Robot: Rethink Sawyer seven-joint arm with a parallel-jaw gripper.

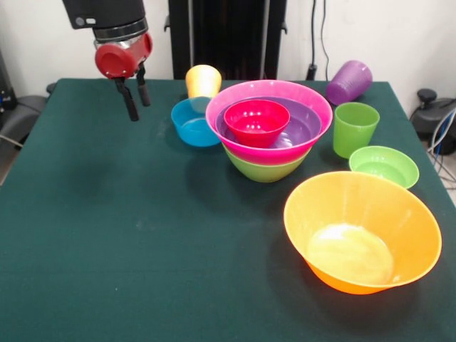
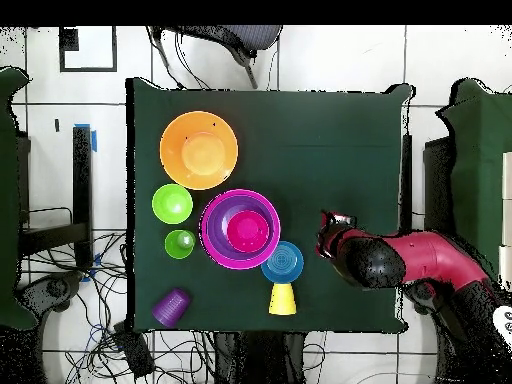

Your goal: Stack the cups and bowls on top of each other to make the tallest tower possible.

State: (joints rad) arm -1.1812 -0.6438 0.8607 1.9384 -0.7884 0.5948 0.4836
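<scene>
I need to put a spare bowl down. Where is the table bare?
Bare cloth runs from the gripper forward, beside the tower and orange bowl. The tower's other side, with green cup and light green bowl, is crowded.

- Seven bowls: four nested in the tower (image 1: 269,125), with the blue bowl (image 1: 192,122), light green bowl (image 1: 384,165) and orange bowl (image 1: 362,231) around it.
- Three cups: yellow cup (image 1: 203,80), green cup (image 1: 355,128), purple cup (image 1: 349,82), beside the tower.
</scene>
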